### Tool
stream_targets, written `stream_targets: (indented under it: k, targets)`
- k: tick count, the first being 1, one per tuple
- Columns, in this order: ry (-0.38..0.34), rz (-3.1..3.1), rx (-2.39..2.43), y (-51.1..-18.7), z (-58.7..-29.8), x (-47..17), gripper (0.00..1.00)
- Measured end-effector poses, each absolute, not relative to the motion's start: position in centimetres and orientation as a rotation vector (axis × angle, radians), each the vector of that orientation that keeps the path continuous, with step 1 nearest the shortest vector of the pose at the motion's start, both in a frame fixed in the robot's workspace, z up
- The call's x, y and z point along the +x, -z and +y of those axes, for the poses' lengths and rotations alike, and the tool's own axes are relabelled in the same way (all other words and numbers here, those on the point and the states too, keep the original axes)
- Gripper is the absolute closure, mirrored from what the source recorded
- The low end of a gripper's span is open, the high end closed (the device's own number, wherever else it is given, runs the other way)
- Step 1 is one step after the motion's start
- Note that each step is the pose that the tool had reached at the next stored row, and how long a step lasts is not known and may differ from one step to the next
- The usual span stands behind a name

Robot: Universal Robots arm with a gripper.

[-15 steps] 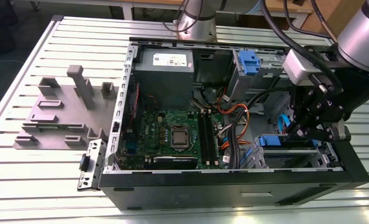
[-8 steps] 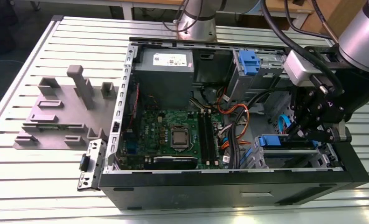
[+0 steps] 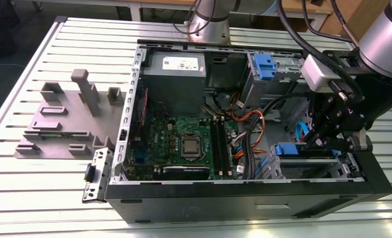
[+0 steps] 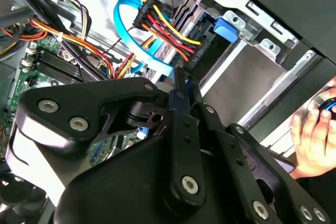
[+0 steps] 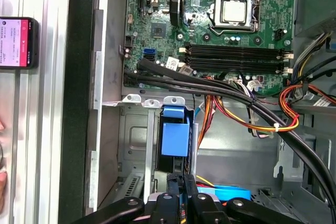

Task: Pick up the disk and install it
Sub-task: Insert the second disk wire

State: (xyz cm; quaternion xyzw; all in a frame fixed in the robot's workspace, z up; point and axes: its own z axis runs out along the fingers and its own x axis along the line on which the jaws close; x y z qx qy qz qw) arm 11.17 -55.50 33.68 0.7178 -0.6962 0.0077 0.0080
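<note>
The disk (image 5: pixel 175 139) is found seated edge-on in the drive bay (image 5: pixel 137 145) of the open computer case (image 3: pixel 249 198) — its blue carrier tab facing outward. The gripper (image 5: pixel 181 182) is positioned just behind that tab, fingers clenched together as if to press it home.

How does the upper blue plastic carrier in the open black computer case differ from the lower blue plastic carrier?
Place: in the exterior view, the upper blue plastic carrier sits in the silver metal cage up top, while the lower blue plastic carrier sits in the bay below it. Arm: the end effector is right at the lower one and well apart from the upper one. Both are blue plastic.
</note>
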Motion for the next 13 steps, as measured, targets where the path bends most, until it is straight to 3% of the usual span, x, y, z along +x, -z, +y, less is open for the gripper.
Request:
stream_targets:
  k: [13]
  targets:
    - [-0.011,-2.189,2.243,-33.41,-55.62,11.21,0.84]
